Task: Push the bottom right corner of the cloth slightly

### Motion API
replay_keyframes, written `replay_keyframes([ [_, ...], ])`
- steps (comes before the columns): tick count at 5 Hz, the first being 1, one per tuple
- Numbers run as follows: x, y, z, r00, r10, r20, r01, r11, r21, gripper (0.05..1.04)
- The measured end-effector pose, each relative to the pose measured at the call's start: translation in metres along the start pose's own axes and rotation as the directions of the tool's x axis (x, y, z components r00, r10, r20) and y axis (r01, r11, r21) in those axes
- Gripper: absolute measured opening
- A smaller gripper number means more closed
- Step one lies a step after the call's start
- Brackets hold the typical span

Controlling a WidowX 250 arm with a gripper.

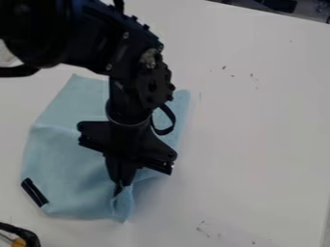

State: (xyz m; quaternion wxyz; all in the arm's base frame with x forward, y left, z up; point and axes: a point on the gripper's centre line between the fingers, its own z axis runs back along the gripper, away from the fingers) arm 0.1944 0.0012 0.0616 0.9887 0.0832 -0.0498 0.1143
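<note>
The light blue cloth (67, 159) lies rumpled on the white table (258, 135), left of centre in the camera view, and the black arm (138, 79) comes in from the upper left above it. The end effector (121, 185) points down at the cloth's lower right part, its fingers close together and pinching a small fold near the bottom corner. A short black strip (34, 192) sits at the cloth's lower left edge, and a dark curved piece (24, 233) shows at the view's bottom left corner.
</note>
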Motion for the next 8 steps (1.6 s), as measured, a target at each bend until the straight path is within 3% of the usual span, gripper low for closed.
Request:
replay_keyframes([
  [2,-0.011,-0.049,-0.023,1.000,0.001,0.022,0.000,0.998,-0.059,0.059],
  [3,-0.012,-0.059,-0.023,0.999,0.014,0.049,-0.010,0.997,-0.071,0.083],
  [4,-0.013,-0.065,-0.026,0.998,0.035,0.057,-0.031,0.997,-0.074,0.241],
  [5,-0.012,-0.065,-0.025,0.998,0.020,0.052,-0.016,0.997,-0.075,0.510],
  [6,-0.009,-0.057,-0.015,1.000,0.001,0.025,0.000,0.999,-0.035,0.816],
  [7,-0.001,-0.049,0.004,1.000,-0.004,0.028,0.005,1.000,-0.031,1.005],
  [8,0.006,-0.043,0.015,1.000,-0.015,0.026,0.016,0.999,-0.040,1.003],
])
